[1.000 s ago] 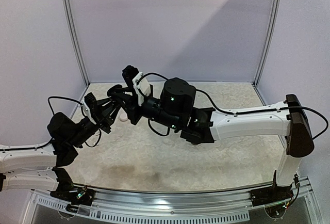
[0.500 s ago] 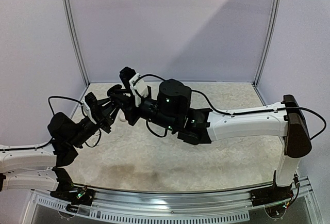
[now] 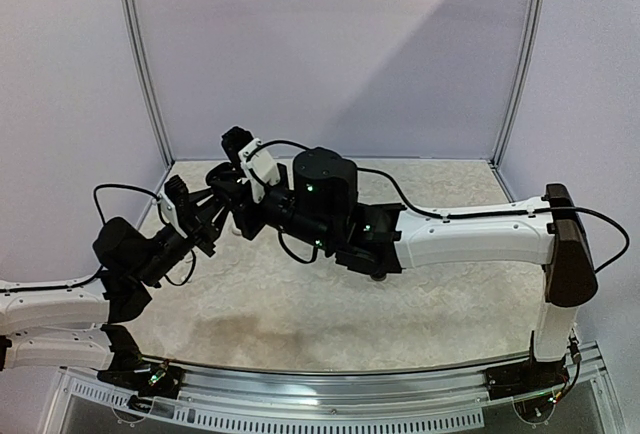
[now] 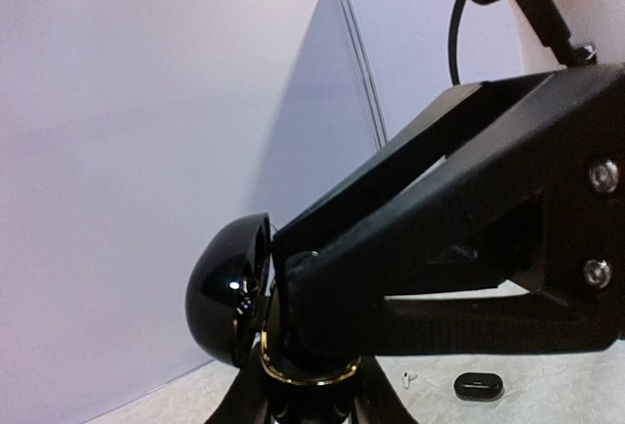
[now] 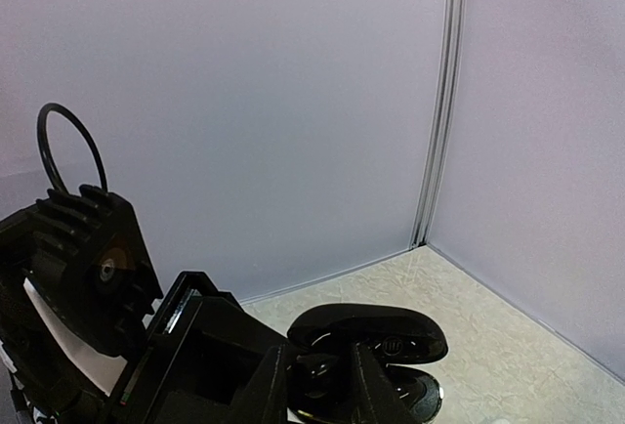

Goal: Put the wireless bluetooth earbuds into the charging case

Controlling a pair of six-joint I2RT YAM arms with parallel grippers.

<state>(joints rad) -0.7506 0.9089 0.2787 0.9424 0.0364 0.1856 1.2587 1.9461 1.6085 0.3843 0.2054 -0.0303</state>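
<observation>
Beige table (image 3: 430,284), walls (image 3: 330,54) on three sides, bare across centre and right; both arms crowd the upper-left corner. You see two cases and one earbud. Your left gripper (image 3: 210,224) clamps the open black case (image 4: 229,302), lid raised. Your right gripper (image 3: 225,199) hangs over that case; whether it pinches anything cannot be told. The white earbud (image 4: 408,377) lies on the table just beside the closed black case (image 4: 479,385), lower right in the left wrist view.

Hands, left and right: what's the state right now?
Left hand: closed on the open black case.
Right hand: fingers right at the case; slightly open and opening; whether holding anything cannot be told.
</observation>
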